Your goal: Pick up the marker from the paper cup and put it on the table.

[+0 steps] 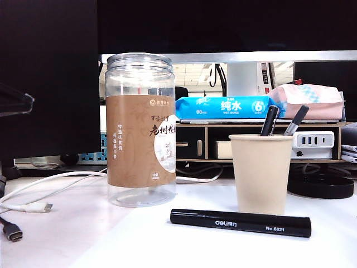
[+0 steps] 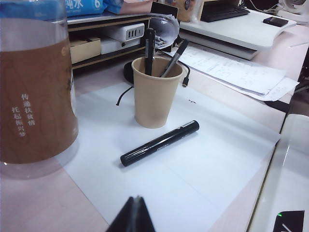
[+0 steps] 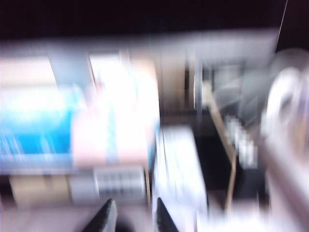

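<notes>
**Down on the counter already: the marker's out of the cup**

Low in the middle of the exterior frame, the marker (image 1: 240, 223) is lying flat on the white counter (image 1: 111, 234), just in front of the paper cup (image 1: 261, 173), close to its base but apart from it. You can read the "deli" and "No.6821" print, so it's on its side with the label facing the camera. Looks to me like the job is basically done: it's resting on its own, nothing touching it, and lying flat it shouldn't go anywhere much.

Two other black markers (image 1: 283, 121) are standing in the cup, leaning on the rim, one with a grey tip. Those aren't the target, so it makes sense they're left alone. The tall clear jar (image 1: 140, 128) with the brown label sits left of centre in that frame, well clear of the marker.

Hands:
- Left hand (image 2: 133, 215): only the dark fingertips poke in at the bottom edge of the left wrist picture, pressed together into a point, so closed and empty. It sits well above the counter and back from the cup, marker in mid-frame well away from it. Parked out of the way, I'd guess.
- Right hand (image 3: 131, 216): its picture is a smear of motion blur, aimed at the shelf clutter rather than the counter. The two fingertips at the bottom edge have a gap between them and nothing in it, so spread and holding nothing.

Only the left hand's fingertips show in the exterior frame, at the left edge.
</notes>
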`<act>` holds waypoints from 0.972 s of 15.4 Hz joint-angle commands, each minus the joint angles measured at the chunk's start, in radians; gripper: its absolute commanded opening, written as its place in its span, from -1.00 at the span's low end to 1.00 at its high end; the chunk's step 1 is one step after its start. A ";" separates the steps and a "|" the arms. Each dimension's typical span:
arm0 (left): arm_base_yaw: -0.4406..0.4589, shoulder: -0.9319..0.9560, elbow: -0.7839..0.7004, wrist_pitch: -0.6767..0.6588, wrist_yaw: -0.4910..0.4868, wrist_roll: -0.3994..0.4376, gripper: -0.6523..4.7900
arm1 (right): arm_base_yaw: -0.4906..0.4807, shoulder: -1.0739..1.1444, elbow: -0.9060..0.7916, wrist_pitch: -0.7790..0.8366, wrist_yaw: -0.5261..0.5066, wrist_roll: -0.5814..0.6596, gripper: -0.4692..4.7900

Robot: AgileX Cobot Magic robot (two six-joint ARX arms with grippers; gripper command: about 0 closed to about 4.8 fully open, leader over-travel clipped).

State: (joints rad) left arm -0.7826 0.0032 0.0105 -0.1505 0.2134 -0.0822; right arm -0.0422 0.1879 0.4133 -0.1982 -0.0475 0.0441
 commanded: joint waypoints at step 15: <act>-0.001 0.000 -0.001 -0.009 0.009 0.003 -0.77 | 0.001 -0.093 -0.405 0.354 0.081 -0.023 -0.37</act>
State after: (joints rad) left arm -0.7826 0.0032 0.0105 -0.1505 0.2134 -0.0818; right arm -0.0422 0.0975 0.0116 0.1333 -0.0147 -0.0177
